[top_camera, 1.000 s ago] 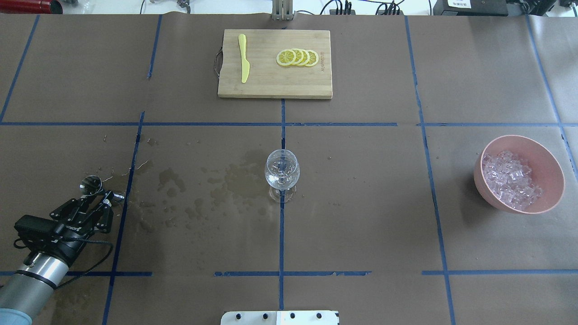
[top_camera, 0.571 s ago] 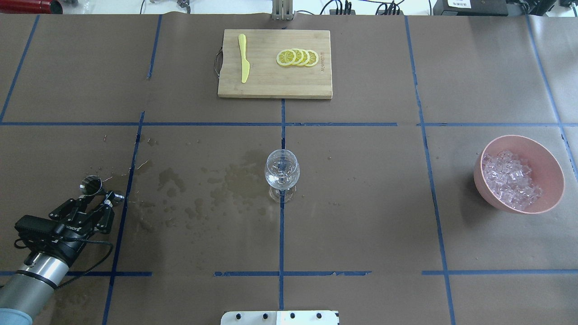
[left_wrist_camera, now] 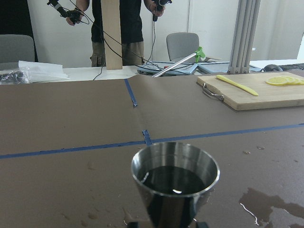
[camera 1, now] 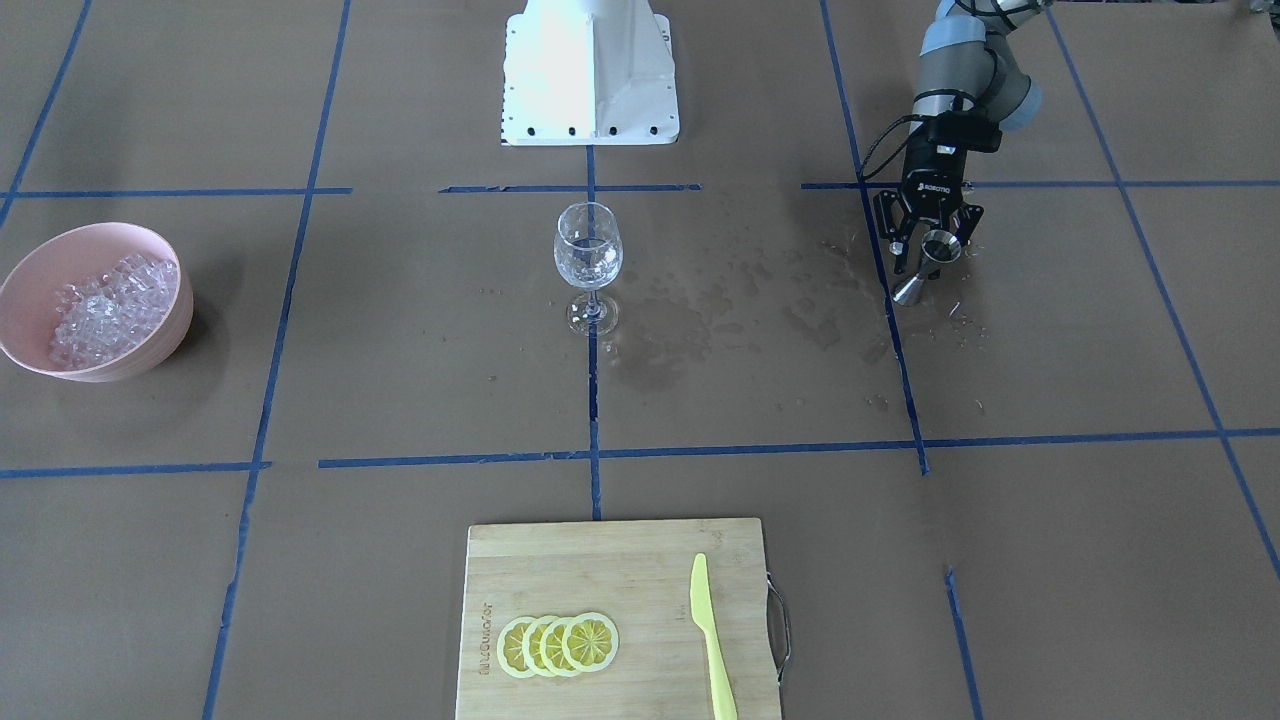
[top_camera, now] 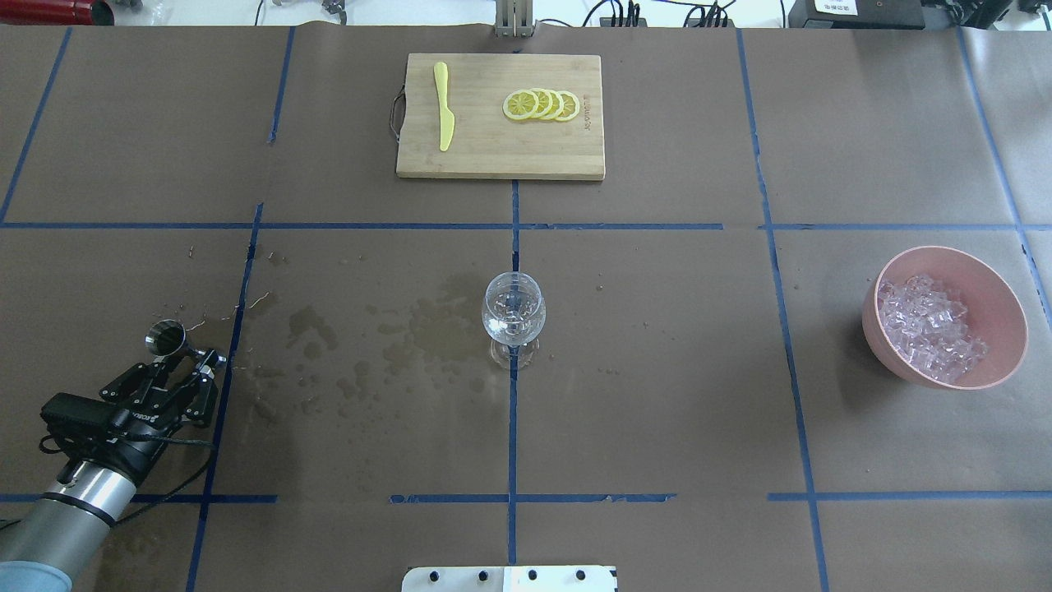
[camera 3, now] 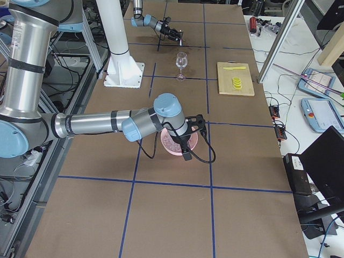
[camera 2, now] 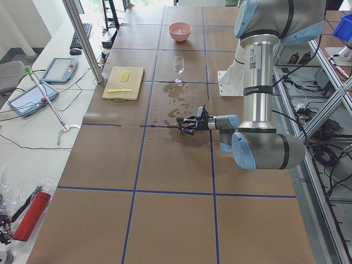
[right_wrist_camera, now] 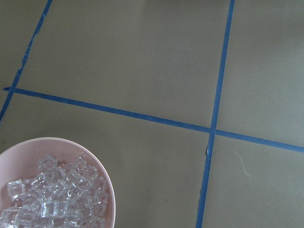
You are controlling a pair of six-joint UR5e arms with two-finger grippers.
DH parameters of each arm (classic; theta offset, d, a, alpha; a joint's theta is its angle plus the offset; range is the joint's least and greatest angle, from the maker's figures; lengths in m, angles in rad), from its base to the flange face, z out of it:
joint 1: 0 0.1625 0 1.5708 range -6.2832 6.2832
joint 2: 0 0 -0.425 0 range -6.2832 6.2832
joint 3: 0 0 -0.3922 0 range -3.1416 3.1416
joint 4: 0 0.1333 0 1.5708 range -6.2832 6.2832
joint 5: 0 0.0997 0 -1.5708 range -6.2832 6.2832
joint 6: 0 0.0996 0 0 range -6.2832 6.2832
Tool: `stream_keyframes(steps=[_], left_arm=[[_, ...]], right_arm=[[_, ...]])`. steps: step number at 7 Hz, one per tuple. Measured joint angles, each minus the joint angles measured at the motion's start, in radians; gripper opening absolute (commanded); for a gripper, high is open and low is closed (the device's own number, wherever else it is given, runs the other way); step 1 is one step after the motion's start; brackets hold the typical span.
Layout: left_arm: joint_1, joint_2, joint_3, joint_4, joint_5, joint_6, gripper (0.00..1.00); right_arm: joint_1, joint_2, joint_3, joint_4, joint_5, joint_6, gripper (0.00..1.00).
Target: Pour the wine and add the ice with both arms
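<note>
"ROBOTIQ" on left end effector (camera 1: 931,252)

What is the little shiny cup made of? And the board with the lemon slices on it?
The little cup looks like polished metal, probably steel: it is silvery and mirror-shiny, with bright reflections on its rim. The board looks like pale wood, maybe bamboo: it is tan and dull, with straight strips of grain.

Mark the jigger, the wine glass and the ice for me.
jigger (left_wrist_camera: 173,211), left wrist view, outer wall below the rim.
wine glass (top_camera: 513,312), overhead exterior view, its rounded upper part.
ice (top_camera: 929,325), overhead exterior view, middle of the heap.
</note>
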Motion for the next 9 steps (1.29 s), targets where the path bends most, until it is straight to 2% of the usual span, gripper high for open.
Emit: stream_keyframes(steps=[2,3,5,6,9], left_arm=[[-0.012,-0.003,0.004,-0.001,0.0,0.011,0.5],[-0.015,-0.003,0.004,-0.002,-0.001,0.014,0.45],[-0.018,-0.004,0.003,-0.003,-0.001,0.016,0.1],[-0.019,-0.005,0.003,-0.003,-0.001,0.016,0.0],[-0.022,-0.007,-0.003,-0.013,0.001,0.014,0.0]], right_arm=[[0.0,0.0,0.001,0.0,0.0,0.0,1.0],[0.0,0.001,0.001,0.0,0.0,0.0,1.0],[0.0,0.002,0.002,0.0,0.0,0.0,1.0],[0.0,0.002,0.002,0.0,0.0,0.0,1.0],[0.0,0.002,0.002,0.0,0.0,0.0,1.0]])
